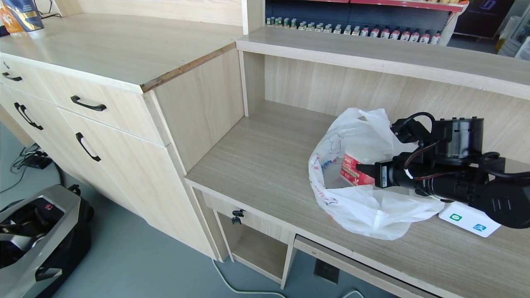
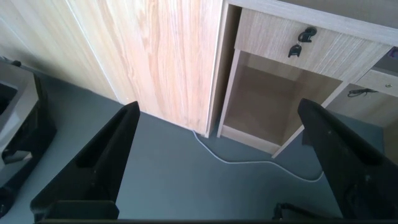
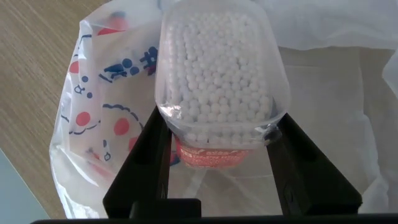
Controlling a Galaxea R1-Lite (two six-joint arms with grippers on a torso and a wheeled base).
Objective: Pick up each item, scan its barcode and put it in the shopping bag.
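Plastic tub (image 3: 219,74) in right end effector (image 3: 217,121), inside shopping bag (image 3: 93,118)

You can read no print here. The tub (image 3: 217,81) in the right gripper (image 3: 219,158) bears a red label (image 3: 208,155), and the bag (image 1: 364,211) around it has red and blue marks. A white box (image 1: 468,218) behind the gripper shows green and blue icons.

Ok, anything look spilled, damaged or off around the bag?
Nothing spilled. The right pincer grips the cotton swab tub squarely in the open shopping bag. Only oddity: the raised counter shows a bare brown edge strip.
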